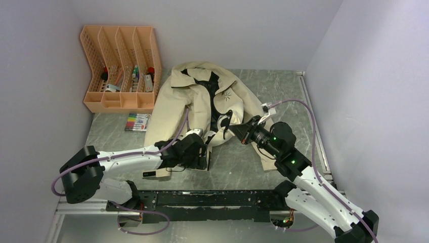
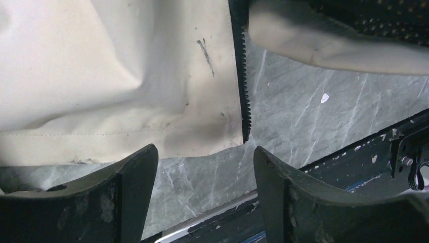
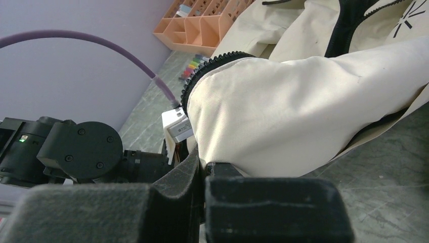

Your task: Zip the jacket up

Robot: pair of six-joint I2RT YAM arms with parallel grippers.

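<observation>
You have the jacket (image 1: 200, 101) spread on the grey table (image 1: 283, 91), collar toward the back wall, its front open so the dark lining and the small starburst logo (image 1: 226, 96) show. An orange organiser (image 1: 121, 66) stands just left of it, with a pack of markers (image 1: 137, 122) lying in front of that. Your left claw (image 2: 204, 152) sits low at the near hem of the jacket's left panel. Its fingers (image 2: 136, 172) stand apart with only bare table between them, and the hem corner and the bottom end of the zipper (image 2: 244, 86) lie just beyond the tips, untouched. Your right claw (image 3: 202, 164) is closed tight on the other front panel, pinching the cream cloth near its toothed edge. From the right wrist you see that panel bulging up over the fingers, with the row of dark teeth (image 3: 202, 71) curving round its left side. From above, the right claw (image 1: 230, 126) holds this flap raised off the table, close to the left arm's wrist, and the two zipper halves are apart
</observation>
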